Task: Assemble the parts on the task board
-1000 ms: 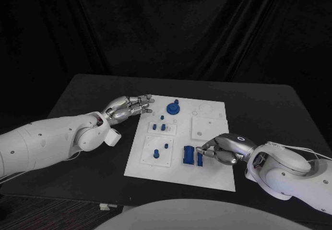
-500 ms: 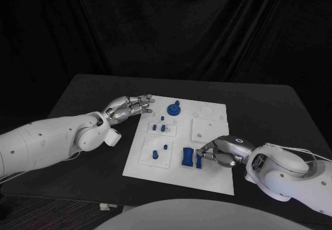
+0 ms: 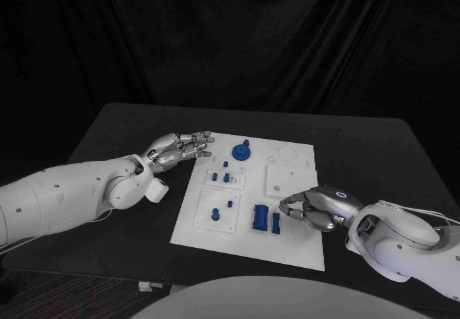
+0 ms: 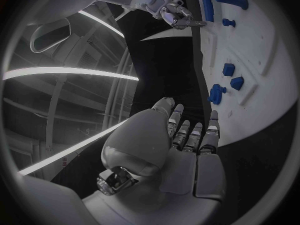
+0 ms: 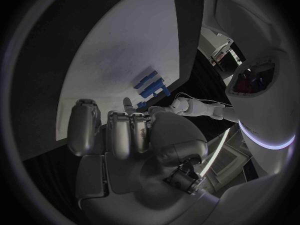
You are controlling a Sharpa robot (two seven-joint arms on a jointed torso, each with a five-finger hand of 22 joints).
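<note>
I see the white rectangular task board (image 3: 288, 234) lying in the middle of the head view on the black table (image 3: 125, 123), its long side running from the lower centre toward the upper centre of the frame. My left hand (image 3: 178, 149) sits at centre left, just off the board's upper left corner, with its silver fingers held open and nothing between them. My right hand (image 3: 312, 207) is at lower right of centre, over the board's right half; its fingers are bent in toward the palm, and I cannot tell whether they pinch anything. Just left of that hand, two small blue upright bar-shaped parts (image 3: 266, 218) stand side by side near the board's lower middle. Left of them a small blue peg (image 3: 216, 214) stands in a raised white square tile. Above that, in the frame's centre, a pair of small blue blocks (image 3: 221, 177) sits on another tile, and a round blue disc with a knob (image 3: 242, 151) rests near the board's top edge. The left wrist view shows the same blue parts (image 4: 224, 79) spread over the white plate beyond my extended fingers
</note>
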